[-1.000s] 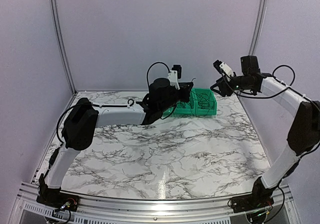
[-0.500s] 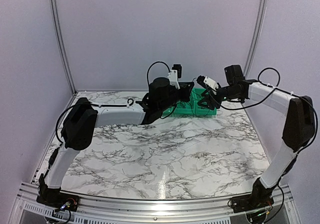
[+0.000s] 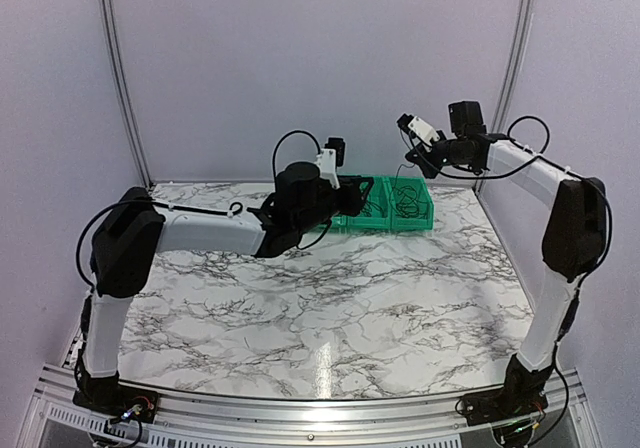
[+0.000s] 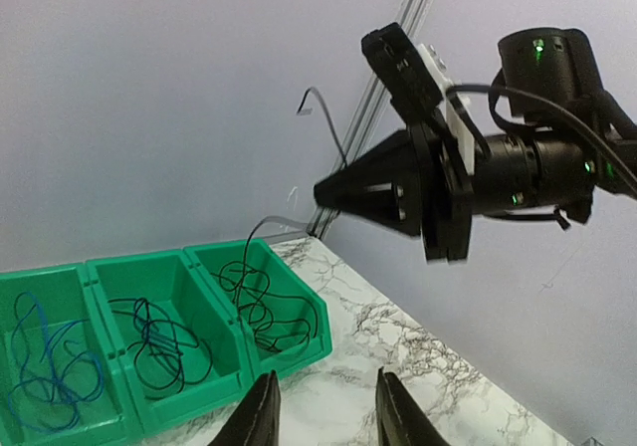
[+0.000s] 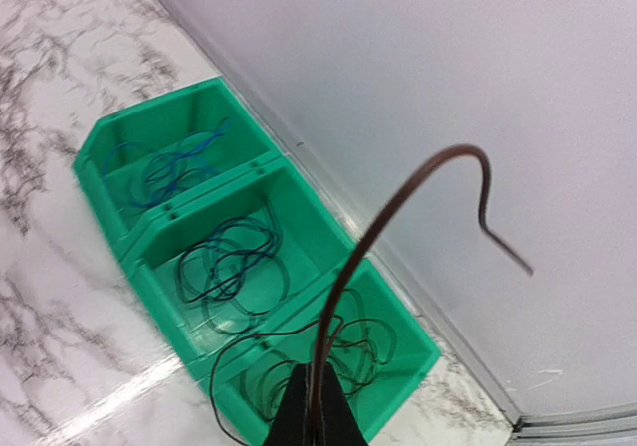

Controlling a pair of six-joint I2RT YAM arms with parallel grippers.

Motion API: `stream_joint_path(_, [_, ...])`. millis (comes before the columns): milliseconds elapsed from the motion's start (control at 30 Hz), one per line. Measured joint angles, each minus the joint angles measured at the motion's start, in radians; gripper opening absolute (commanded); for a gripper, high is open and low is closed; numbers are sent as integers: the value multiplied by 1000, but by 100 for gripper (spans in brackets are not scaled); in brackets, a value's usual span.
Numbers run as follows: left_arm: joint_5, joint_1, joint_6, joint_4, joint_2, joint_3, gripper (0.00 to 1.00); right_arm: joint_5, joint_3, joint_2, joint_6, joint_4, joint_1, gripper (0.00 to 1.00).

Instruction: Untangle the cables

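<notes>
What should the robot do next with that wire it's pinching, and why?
Probably lower the right gripper to the end bin and let the wire go. It is shut on a black wire whose lower part hangs loose, already free of the tangle, so it can be laid in there.

No text, label or number is legible anywhere.

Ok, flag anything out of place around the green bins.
One black cable is not lying in its bin: it hangs loose above the end bin, pinched in the shut right gripper, its free end curling in midair.
</notes>
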State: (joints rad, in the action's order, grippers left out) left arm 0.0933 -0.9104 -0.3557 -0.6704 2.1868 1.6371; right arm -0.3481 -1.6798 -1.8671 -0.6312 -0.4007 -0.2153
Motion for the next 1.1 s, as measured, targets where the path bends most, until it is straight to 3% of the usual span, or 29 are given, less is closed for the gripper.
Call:
stream_joint_path(167, [15, 0, -6, -22, -187, -260, 35, 49, -147, -85, 18, 12, 53, 0])
stream_joint_path(367, [29, -9, -21, -45, -322, -472, 35, 97, -210, -209, 39, 49, 70, 0])
stream_joint_path(600, [36, -35, -24, -48, -339, -541, 35, 105, -209, -335, 89, 29, 69, 0])
stream_joint_path(1100, [74, -44, -47, -62, -364, -637, 37, 108, -247, -431, 159, -107, 69, 0])
